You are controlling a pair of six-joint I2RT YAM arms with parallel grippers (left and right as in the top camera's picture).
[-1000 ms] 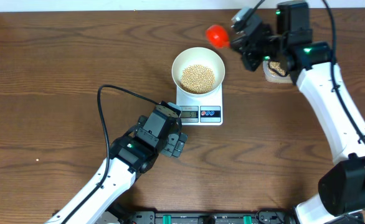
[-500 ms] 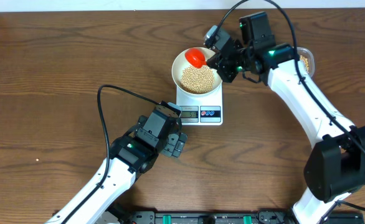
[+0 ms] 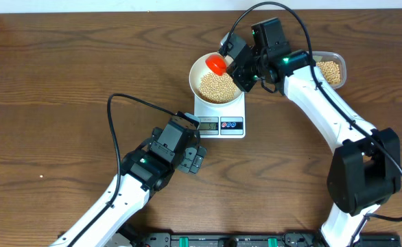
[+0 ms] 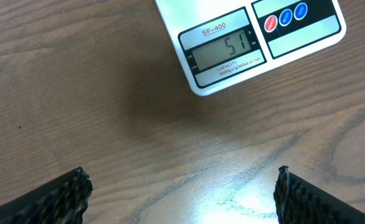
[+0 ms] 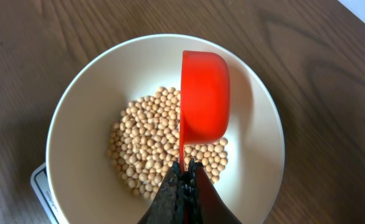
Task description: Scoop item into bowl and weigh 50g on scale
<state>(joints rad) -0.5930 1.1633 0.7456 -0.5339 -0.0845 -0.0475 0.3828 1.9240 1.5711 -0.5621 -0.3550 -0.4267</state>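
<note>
The white bowl (image 3: 199,66) stands on the white scale (image 3: 219,110) and holds a heap of tan beans (image 3: 217,86). In the right wrist view the bowl (image 5: 83,106) and beans (image 5: 148,143) lie right below. My right gripper (image 5: 184,169) is shut on the handle of a red scoop (image 5: 202,102), held tilted on its side over the bowl; the scoop also shows from overhead (image 3: 217,64). My left gripper (image 4: 181,193) is open and empty above the table, just in front of the scale (image 4: 232,50), whose display reads 51.
A clear plastic tub (image 3: 329,71) with more beans stands at the back right, behind my right arm. A black cable loops over the table to the left of the scale.
My right gripper has carried the red scoop from the tub at the back right leftward to over the bowl. The left arm has not moved.
</note>
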